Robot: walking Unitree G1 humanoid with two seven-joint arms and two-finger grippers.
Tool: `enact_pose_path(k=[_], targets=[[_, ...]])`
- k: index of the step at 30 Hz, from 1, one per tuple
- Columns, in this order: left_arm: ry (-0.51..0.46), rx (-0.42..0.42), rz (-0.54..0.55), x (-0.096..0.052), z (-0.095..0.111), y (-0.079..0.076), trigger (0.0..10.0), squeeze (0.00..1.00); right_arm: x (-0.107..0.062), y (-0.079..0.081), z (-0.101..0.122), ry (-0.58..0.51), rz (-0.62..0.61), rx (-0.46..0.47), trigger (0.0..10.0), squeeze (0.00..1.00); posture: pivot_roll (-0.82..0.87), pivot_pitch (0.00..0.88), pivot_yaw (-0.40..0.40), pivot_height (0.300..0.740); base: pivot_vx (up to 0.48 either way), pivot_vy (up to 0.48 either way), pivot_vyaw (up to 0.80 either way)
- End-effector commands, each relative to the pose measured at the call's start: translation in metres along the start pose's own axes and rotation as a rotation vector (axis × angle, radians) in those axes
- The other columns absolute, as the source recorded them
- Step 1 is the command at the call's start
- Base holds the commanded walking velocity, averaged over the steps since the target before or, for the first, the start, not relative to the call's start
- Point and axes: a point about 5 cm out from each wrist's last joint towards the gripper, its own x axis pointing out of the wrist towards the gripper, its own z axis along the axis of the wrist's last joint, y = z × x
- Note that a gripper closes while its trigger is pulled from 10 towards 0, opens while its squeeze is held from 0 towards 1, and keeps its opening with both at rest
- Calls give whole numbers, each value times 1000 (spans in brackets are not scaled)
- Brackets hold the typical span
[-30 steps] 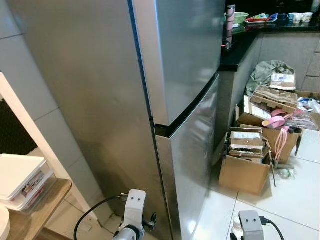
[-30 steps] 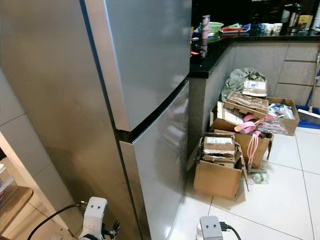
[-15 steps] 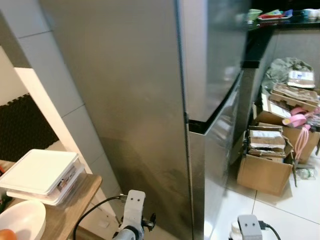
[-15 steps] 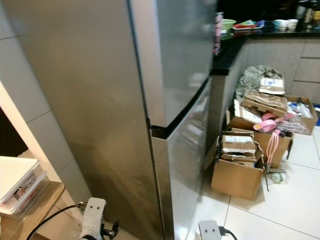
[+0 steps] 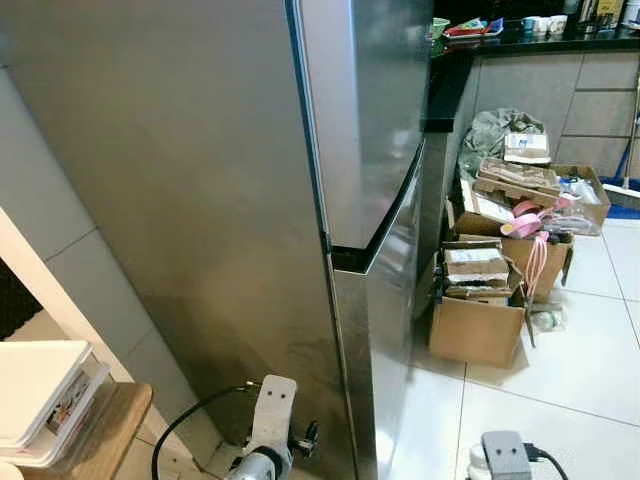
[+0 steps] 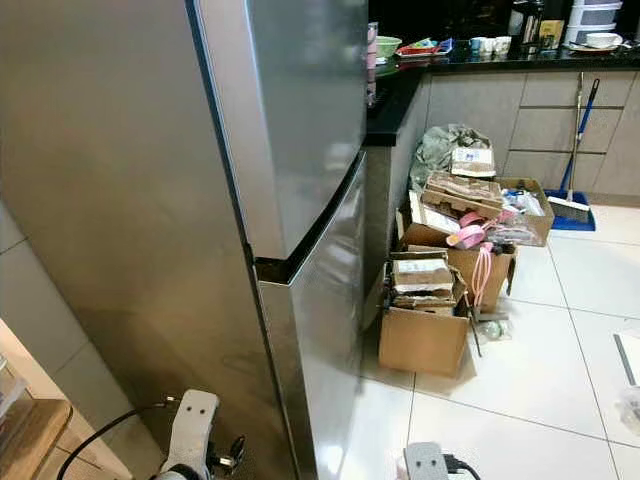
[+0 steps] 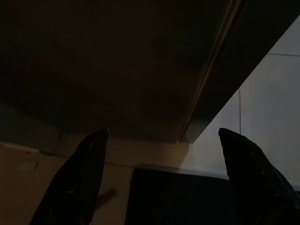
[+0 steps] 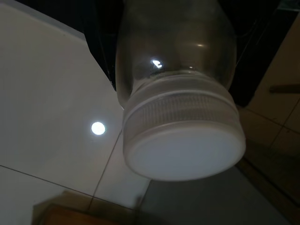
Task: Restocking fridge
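Note:
The tall steel fridge (image 5: 200,180) stands right in front of me, with its upper door (image 5: 365,110) and lower door (image 5: 395,300) both closed. In the right wrist view a clear jar with a white lid (image 8: 180,140) hangs over the tiled floor, lid towards the camera, held in my right gripper. The fingers themselves are hidden. That arm's wrist (image 5: 505,455) sits low, in front of the lower door. My left gripper (image 7: 161,133) is open with nothing between its fingers, low beside the fridge's side wall. Its wrist (image 5: 270,410) is at the bottom of the eye views.
Open cardboard boxes (image 5: 478,325) full of packaging stand on the white tile floor to the right of the fridge. Behind them runs a black counter (image 5: 520,40) with dishes on it, and a broom (image 6: 578,140) leans there. At lower left, white containers (image 5: 35,390) are stacked on a wooden shelf.
The camera has swung left and then back right, so the whole scene shifted. The fridge doors and both arms look the same.

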Motion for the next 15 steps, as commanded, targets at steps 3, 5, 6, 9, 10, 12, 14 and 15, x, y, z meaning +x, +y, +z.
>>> enact_pose_path(k=[3, 5, 6, 9, 10, 12, 14, 15], targets=[[6, 11, -15, -2, -5, -5, 10000, 0, -1, 0, 0, -6, 1, 10, 10000, 0, -84, 56, 93, 740, 0, -320, 0], [6, 11, -17, -2, -5, -6, 10000, 0, -1, 0, 0, -7, 1, 9, 10000, 0, -86, 56, 93, 740, 0, -480, 0], [7, 10, -14, -2, -5, -6, 10000, 0, 0, 0, 1, -8, 1, 8, 10000, 0, -86, 57, 92, 740, 0, -480, 0], [4, -6, 28, -1, -4, -2, 10000, 0, 0, 0, 1, -9, 1, 8, 10000, 0, -87, 58, 91, 740, 0, -160, 0], [1, -11, 56, -1, -2, 1, 10000, 0, 0, 0, 1, -9, 2, 8, 10000, 0, -89, 57, 89, 740, 0, 0, 0], [-6, -12, 81, -1, -1, 4, 10000, 0, 0, 0, 1, -9, 3, 8, 10000, 0, -88, 57, 88, 740, 0, 0, 0], [-12, -11, 95, 0, 1, 6, 10000, 0, 0, 0, 2, -9, 3, 8, 10000, 0, -87, 55, 87, 740, 0, 0, 0], [-24, -11, 104, -1, 2, 7, 10000, 0, 0, 0, 2, -10, 12, 5, 10000, 0, -87, 53, 88, 740, 0, 0, 0]])
